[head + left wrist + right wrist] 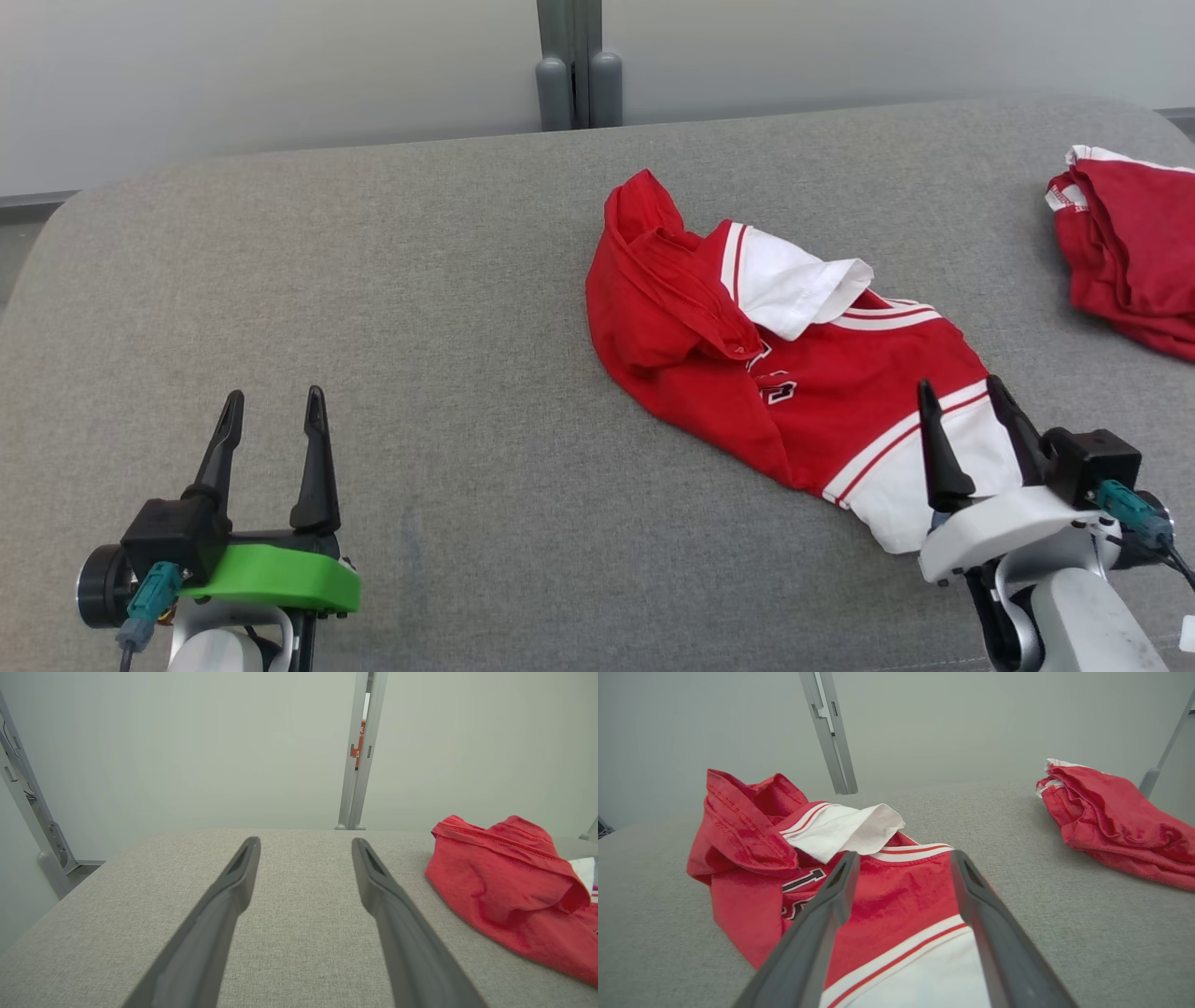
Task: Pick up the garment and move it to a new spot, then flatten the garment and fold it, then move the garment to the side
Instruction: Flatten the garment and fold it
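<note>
Currently the right gripper (960,383) stands spread and empty at the near white end of the crumpled red jersey (840,392). The jersey's long axis runs from that end away and leftward. The left gripper (274,392), likewise spread, sits well apart from the jersey's left side, so the right arm is nearer.

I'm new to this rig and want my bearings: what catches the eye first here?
A crumpled red and white shirt lies right of centre on the grey table, its white end beneath the open right tool. A second red garment sits at the table's far right edge. The left tool, also open, hovers over bare table at lower left.
</note>
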### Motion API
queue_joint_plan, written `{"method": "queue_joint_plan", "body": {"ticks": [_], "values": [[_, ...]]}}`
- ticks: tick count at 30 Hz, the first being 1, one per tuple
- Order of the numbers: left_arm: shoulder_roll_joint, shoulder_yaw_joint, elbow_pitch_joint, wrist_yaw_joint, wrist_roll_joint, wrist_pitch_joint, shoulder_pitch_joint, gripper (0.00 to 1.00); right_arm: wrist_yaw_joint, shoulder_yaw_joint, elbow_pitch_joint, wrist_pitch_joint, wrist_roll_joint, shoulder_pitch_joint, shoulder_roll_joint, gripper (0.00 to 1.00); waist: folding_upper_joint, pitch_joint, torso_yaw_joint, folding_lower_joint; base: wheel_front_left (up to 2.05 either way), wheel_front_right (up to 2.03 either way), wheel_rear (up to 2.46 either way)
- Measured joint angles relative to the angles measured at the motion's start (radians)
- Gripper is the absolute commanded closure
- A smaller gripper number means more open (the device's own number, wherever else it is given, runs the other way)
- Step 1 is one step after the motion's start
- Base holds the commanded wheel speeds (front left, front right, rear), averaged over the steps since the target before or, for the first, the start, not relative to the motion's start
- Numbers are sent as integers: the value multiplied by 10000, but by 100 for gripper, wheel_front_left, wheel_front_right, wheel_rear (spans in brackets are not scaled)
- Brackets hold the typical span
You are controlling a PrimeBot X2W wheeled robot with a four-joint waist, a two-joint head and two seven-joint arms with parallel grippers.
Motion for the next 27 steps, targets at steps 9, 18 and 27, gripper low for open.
{"method": "queue_joint_plan", "body": {"ticks": [9,18,27], "values": [[-8,-121,56,-2,-4,2,-76,0,0,1442,476,132,36,-1539,182,0,0,176,263,0,0,0,0],[-27,-311,190,-13,-109,2,-305,0,0,1758,3074,23,150,-2961,180,0,0,489,959,0,0,0,0],[-31,-430,240,-13,-136,0,-421,0,0,1858,5129,-238,890,-3686,431,0,0,761,1450,0,0,0,0]]}}
